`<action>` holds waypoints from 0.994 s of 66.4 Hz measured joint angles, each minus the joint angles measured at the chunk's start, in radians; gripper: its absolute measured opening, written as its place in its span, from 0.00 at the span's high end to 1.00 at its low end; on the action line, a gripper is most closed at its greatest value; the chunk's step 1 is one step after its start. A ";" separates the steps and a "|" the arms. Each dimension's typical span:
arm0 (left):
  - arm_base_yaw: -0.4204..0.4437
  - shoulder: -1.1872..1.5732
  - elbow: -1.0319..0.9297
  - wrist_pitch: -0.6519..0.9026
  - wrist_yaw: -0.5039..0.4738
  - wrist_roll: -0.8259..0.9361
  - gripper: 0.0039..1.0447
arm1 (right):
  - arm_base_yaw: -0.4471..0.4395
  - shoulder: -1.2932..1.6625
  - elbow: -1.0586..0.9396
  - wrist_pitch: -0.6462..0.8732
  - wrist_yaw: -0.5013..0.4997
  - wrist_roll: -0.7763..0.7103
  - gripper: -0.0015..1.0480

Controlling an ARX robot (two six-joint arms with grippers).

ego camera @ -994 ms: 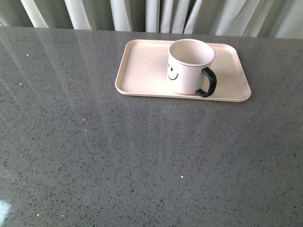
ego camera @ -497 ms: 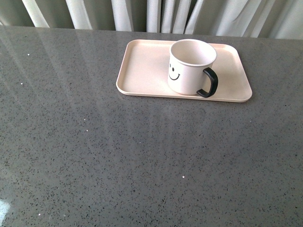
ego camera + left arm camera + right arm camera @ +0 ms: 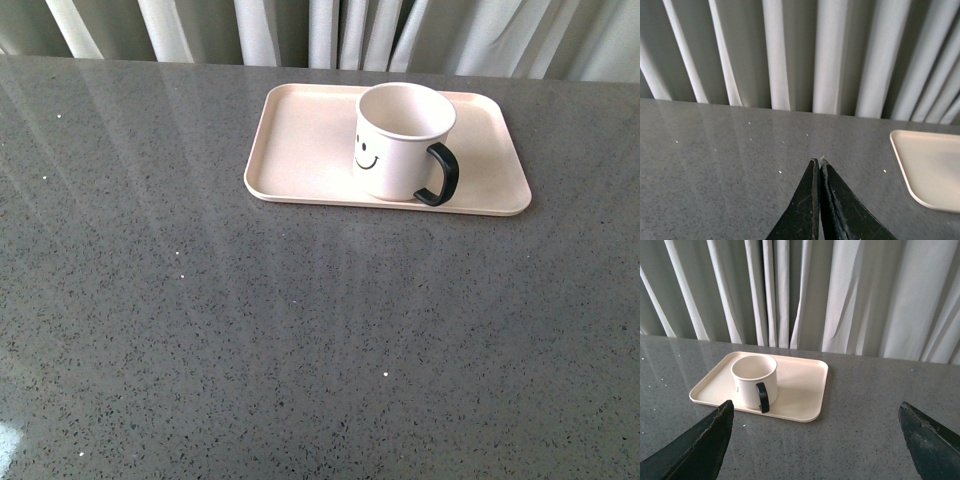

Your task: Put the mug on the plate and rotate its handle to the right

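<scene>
Nothing stirs over the last second: the mug [image 3: 400, 140] sits upright on the pink plate [image 3: 300, 140], right of centre, its handle [image 3: 441, 175] pointing right and slightly toward the robot. The left claw [image 3: 819, 161] is clenched and empty above the worktop [image 3: 300, 330]. The right claw [image 3: 815, 404] is spread wide, well back. The job looks finished.
</scene>
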 joint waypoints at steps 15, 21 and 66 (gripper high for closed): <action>0.001 -0.170 -0.023 -0.138 -0.001 0.001 0.99 | 0.000 0.000 0.000 0.000 0.000 0.000 0.09; 0.001 -0.237 -0.032 -0.199 -0.002 0.001 0.99 | 0.000 0.000 0.000 0.000 0.000 0.000 0.09; 0.001 -0.613 -0.033 -0.548 -0.002 0.001 0.99 | 0.000 0.000 0.000 0.000 0.000 0.000 0.09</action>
